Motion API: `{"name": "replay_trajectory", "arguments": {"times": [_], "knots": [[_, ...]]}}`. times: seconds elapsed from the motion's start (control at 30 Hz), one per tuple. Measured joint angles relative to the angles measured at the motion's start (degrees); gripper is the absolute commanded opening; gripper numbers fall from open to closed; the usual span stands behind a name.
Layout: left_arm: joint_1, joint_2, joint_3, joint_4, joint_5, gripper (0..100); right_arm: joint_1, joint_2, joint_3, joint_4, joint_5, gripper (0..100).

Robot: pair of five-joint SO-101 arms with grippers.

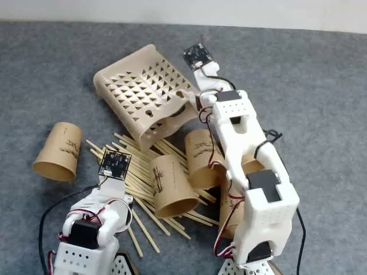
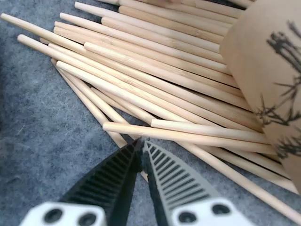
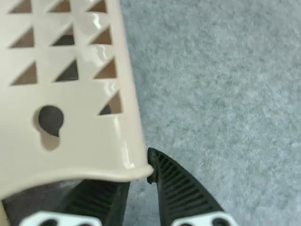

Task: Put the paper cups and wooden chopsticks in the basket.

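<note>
Jaws of my left gripper (image 2: 141, 142): pressed together and holding nothing, tips just beside the wooden chopsticks (image 2: 155, 84) scattered on the grey mat (image 1: 321, 86). Jaws of my right gripper (image 3: 141, 178): closed on the rim of the basket (image 1: 143, 91), which lies tipped on its side. The paper cups (image 1: 170, 186) lie over the pile, and one cup (image 1: 57, 152) lies apart.

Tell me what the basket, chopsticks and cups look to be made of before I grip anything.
The basket looks like moulded plastic, cream and glossy: highlights along its rim, clean triangular cut-outs. The chopsticks look like bare pale wood or bamboo, matte, with fine lengthwise grain. The cups seem brown paper, matte, with a dark printed motif.
</note>
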Motion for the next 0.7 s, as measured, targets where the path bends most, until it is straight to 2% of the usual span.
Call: {"name": "replay_trajectory", "arguments": {"times": [0.1,0.37,0.7], "knots": [[0.00,0.00,0.00,0.00,0.00,1,-0.35,-5.36,4.57,-0.09,-0.18,0.5],[0.00,0.00,0.00,0.00,0.00,1,-0.09,-16.62,9.49,0.18,-8.70,0.5],[0.00,0.00,0.00,0.00,0.00,1,2.55,-20.57,6.42,13.80,-19.52,0.5]]}}
